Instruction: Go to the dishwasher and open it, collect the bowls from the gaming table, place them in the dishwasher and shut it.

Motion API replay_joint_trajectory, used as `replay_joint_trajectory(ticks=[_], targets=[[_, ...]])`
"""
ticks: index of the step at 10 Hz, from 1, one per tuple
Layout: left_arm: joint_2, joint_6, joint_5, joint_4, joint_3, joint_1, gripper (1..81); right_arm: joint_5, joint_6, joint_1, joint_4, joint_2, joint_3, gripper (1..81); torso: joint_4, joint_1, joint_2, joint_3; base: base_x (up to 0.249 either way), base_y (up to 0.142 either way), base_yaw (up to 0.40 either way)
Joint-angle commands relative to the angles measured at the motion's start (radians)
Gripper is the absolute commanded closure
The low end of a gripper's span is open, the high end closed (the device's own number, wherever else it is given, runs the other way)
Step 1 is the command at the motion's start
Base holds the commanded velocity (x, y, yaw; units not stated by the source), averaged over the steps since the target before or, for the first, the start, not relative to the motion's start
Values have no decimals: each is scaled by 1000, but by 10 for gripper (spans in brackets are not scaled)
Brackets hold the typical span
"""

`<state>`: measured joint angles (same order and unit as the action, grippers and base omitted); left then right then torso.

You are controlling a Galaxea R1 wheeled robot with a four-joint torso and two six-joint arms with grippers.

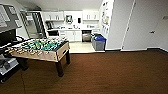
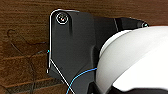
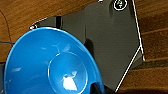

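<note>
The dishwasher [image 1: 86, 36], with a steel front, sits under the counter in the far kitchen, straight ahead past the carpet. From here I can tell that its door is up. A bright blue bowl [image 3: 50, 67] hangs close above the brown carpet with my right gripper [image 3: 96, 88] shut on its rim. A white round bowl [image 2: 132, 57] is carried the same way by my left gripper [image 2: 125, 91]. The gaming table is in view on the left.
A table-football table [image 1: 41, 48] with a green field stands left of my path on dark legs. Grey bins with a blue lid [image 1: 99, 42] stand by the white wall [image 1: 117, 25] at the kitchen entrance. Shelving [image 1: 7, 62] lines the left edge. Brown carpet [image 1: 112, 72] stretches ahead.
</note>
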<state>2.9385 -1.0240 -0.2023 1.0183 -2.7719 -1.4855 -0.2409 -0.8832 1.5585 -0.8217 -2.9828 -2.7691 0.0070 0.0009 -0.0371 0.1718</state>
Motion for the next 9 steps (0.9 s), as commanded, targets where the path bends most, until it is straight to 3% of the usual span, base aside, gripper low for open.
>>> replay_joint_trajectory(ticks=[1,9], targets=[[-16,1,21,5,-3,32,811,26,1,-27,-10,-1,4,811,0,0,0,0,163,0,0],[-13,1,21,3,-3,32,811,26,1,-28,-10,-3,4,811,0,-1,0,0,174,0,0]])
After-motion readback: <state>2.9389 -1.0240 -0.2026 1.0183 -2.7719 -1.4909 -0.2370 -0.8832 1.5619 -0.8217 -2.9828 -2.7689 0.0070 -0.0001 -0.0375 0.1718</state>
